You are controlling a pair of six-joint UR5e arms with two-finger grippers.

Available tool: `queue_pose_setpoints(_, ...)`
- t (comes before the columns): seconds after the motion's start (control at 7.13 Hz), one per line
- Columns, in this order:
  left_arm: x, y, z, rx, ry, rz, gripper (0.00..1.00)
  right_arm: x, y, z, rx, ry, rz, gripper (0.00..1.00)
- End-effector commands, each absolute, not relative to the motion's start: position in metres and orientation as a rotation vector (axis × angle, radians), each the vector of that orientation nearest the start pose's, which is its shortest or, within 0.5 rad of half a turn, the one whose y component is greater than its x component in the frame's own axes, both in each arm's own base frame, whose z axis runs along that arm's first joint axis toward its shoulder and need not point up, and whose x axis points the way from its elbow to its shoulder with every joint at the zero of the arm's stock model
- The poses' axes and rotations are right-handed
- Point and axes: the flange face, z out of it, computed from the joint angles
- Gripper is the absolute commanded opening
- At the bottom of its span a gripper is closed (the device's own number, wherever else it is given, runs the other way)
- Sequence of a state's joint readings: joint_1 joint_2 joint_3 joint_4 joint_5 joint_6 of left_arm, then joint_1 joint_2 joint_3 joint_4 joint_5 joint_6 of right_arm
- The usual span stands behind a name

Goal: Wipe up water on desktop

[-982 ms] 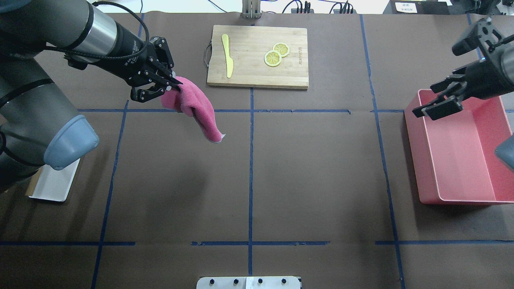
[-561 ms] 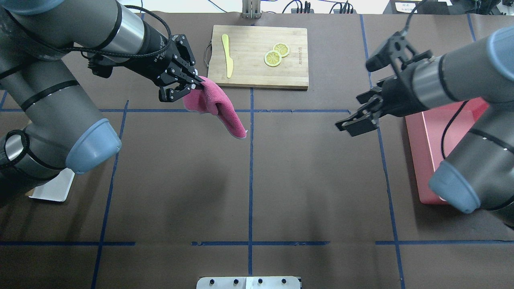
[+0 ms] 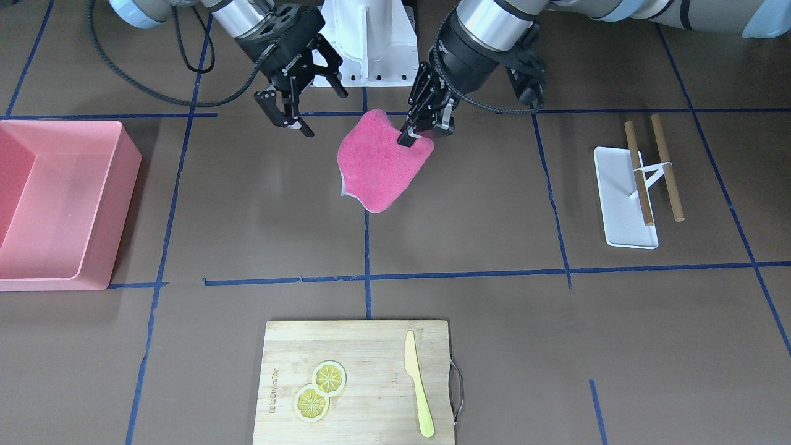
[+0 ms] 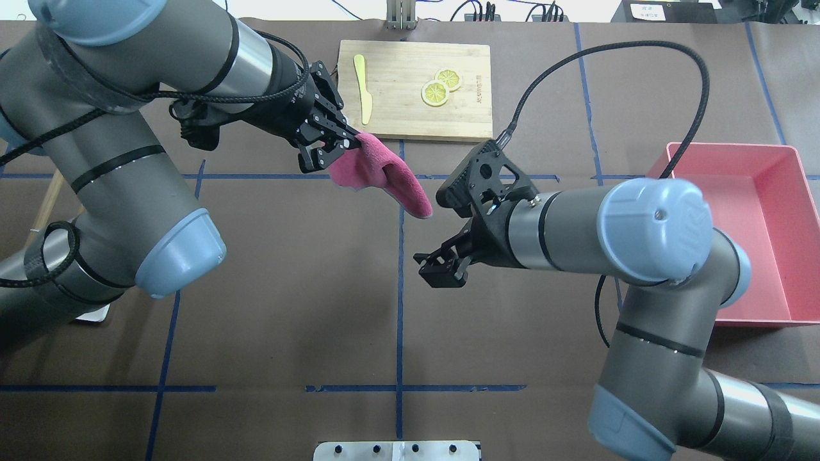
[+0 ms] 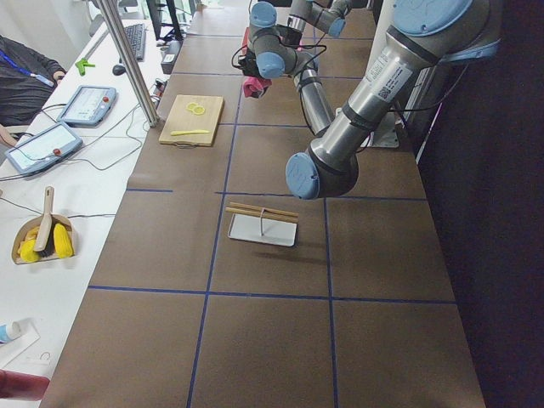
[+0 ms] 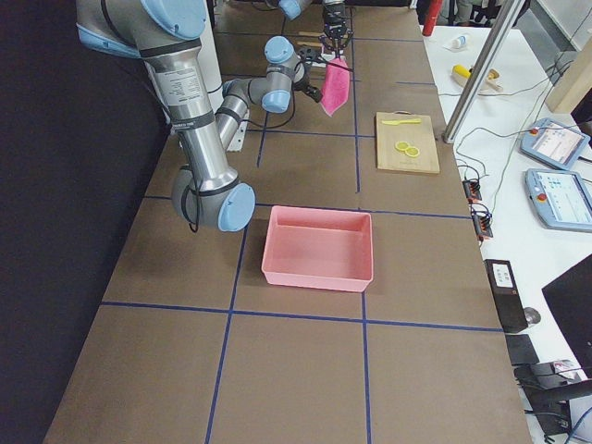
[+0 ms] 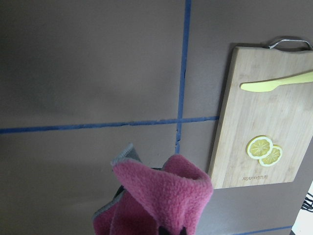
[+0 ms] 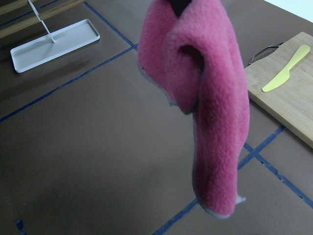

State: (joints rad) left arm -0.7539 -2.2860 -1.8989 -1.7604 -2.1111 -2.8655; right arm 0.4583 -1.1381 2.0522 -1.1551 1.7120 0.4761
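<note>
One fuzzy pink cloth, pinched tight in my left gripper, hangs over the brown blue-taped desktop near the pale bamboo cutting board; my right gripper, farther from that board, gapes empty.

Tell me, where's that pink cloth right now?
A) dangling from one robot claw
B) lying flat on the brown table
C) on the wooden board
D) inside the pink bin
A: the pink cloth hangs from the left gripper, which is shut on its top edge, and its lower end is free above the desktop.
</note>
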Motion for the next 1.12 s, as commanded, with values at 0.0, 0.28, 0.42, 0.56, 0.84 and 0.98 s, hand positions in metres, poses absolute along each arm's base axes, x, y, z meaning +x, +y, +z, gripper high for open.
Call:
queue_pose_setpoints(0.0,0.388,-0.429,0.064,-0.898,1.143,-1.333,0.06,-0.435,-0.339,0.159,0.872,-1.057,-0.633,1.0)
queue_pose_setpoints(0.28,0.394,-0.405,0.059,-0.921,1.143,-1.286,0.06,-0.435,-0.339,0.158,0.873,-1.058,-0.632,1.0)
queue_pose_setpoints(0.42,0.394,-0.405,0.059,-0.919,1.143,-1.283,0.06,-0.434,-0.339,0.158,0.875,-1.059,-0.631,0.99)
queue_pose_setpoints(0.56,0.394,-0.405,0.06,-0.915,1.144,-1.279,0.06,-0.432,-0.338,0.157,0.866,-1.071,-0.625,0.66)
queue_pose_setpoints(0.84,0.394,-0.405,0.061,-0.913,1.145,-1.274,0.06,-0.43,-0.336,0.158,0.815,-1.104,-0.557,0.0)
queue_pose_setpoints(0.98,0.393,-0.405,0.061,-0.914,1.152,-1.269,0.06,-0.43,-0.336,0.156,0.817,-1.106,-0.557,0.0)
